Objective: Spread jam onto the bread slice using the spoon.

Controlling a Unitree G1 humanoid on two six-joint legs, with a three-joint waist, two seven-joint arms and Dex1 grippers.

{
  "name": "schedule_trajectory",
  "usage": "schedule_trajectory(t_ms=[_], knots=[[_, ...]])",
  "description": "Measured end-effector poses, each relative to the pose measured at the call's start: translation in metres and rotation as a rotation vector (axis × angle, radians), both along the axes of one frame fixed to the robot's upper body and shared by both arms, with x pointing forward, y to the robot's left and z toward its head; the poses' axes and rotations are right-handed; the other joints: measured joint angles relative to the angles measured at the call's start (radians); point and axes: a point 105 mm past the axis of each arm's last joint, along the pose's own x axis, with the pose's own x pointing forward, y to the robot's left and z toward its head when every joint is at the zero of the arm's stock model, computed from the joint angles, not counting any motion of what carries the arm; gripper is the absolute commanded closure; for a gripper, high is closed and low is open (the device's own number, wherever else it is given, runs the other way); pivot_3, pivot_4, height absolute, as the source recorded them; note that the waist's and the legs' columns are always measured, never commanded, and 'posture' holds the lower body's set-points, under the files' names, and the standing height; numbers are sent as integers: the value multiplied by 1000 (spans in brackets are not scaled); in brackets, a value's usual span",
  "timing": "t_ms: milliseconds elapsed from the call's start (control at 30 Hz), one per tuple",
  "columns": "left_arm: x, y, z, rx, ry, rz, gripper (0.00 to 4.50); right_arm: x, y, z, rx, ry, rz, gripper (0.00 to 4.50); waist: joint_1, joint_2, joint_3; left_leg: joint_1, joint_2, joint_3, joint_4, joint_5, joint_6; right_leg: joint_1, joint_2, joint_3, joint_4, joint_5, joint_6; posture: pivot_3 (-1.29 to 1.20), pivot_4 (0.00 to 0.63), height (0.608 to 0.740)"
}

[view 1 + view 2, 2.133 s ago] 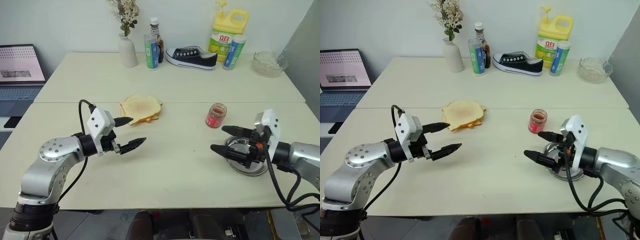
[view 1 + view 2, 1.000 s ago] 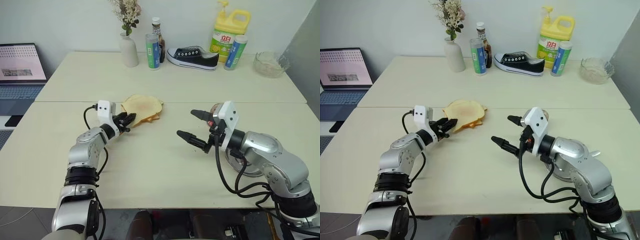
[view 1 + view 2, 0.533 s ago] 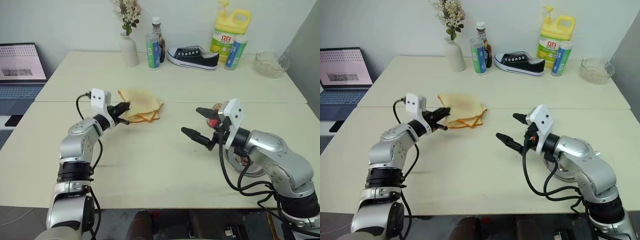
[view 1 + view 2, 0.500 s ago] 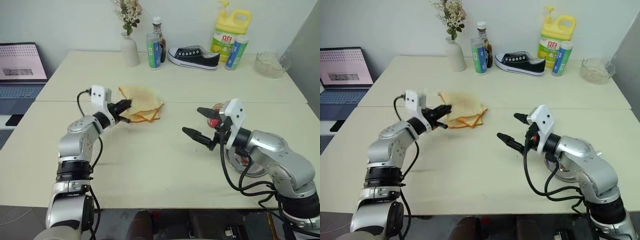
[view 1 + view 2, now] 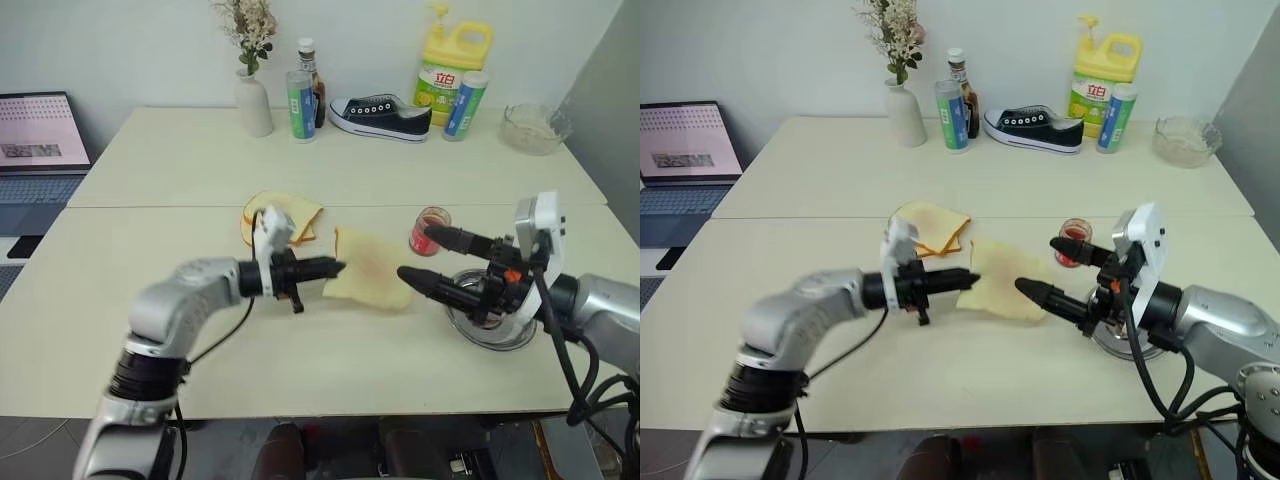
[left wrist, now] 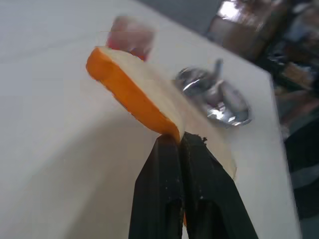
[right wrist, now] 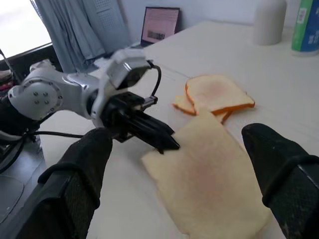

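To the right of the bread slice (image 5: pixel 368 268) pinched in the left gripper (image 5: pixel 338 267) jaws, the right gripper (image 5: pixel 415 257), jaws spread, half-hides the spoon's dish (image 5: pixel 490 330).

Place: an office or lab room, not a kitchen.
Signs: pale tables (image 5: pixel 200 160) against a bare wall, an open laptop (image 5: pixel 40 135), and a shoe (image 5: pixel 380 115) beside dish soap (image 5: pixel 447 65).

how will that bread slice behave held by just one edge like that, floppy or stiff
Probably fairly floppy: the bread slice is pinched at one edge by the left gripper and seems to sag toward its far side. It looks thin and light, so likely easy to carry. Soft crumb could tear at the pinch.
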Motion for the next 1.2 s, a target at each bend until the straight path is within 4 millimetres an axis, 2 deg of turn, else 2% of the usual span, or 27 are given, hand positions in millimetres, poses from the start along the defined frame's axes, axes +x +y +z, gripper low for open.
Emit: schedule_trajectory(t_ms=[67, 333, 567, 800, 1067, 1200], knots=[[1, 6, -21, 51, 27, 45, 4471, -3, 0, -9, -22, 32, -7, 0, 1, 0, 0, -1, 0, 0, 0, 0, 0, -1, -1, -1, 0, 0, 0, 0, 150, 740], [-1, 1, -19, 97, -4, 31, 4471, -8, -5, -19, -66, 61, -14, 0, 2, -1, 0, 0, -1, 1, 0, 0, 0, 0, -1, -1, 0, 0, 0, 0, 150, 740], [-15, -22, -23, 113, 6, -66, 4471, -8, -3, -21, -78, 63, -2, 0, 7, -1, 0, 0, -1, 0, 0, 0, 0, 3, -1, -2, -3, 0, 1, 0, 150, 740], [-6, -28, -24, 133, -16, -66, 4471, -5, -4, -19, -69, 53, -14, 0, 15, -1, 0, 4, -1, -2, 0, 0, 0, 10, -1, -3, -9, 0, 3, 0, 150, 740], [-16, -33, -24, 122, -2, -186, 4471, -5, -5, -20, -71, 51, -23, 0, 19, -1, 0, 2, -1, 0, 0, 0, 0, 11, -2, -3, -17, 3, 4, 0, 150, 740], [-11, -37, -25, 114, -9, -168, 4471, -3, -7, -21, -76, 41, -40, 0, 28, -1, 0, 2, -1, 0, 0, 0, 0, 11, -2, -3, -17, 3, 4, 0, 150, 740]])
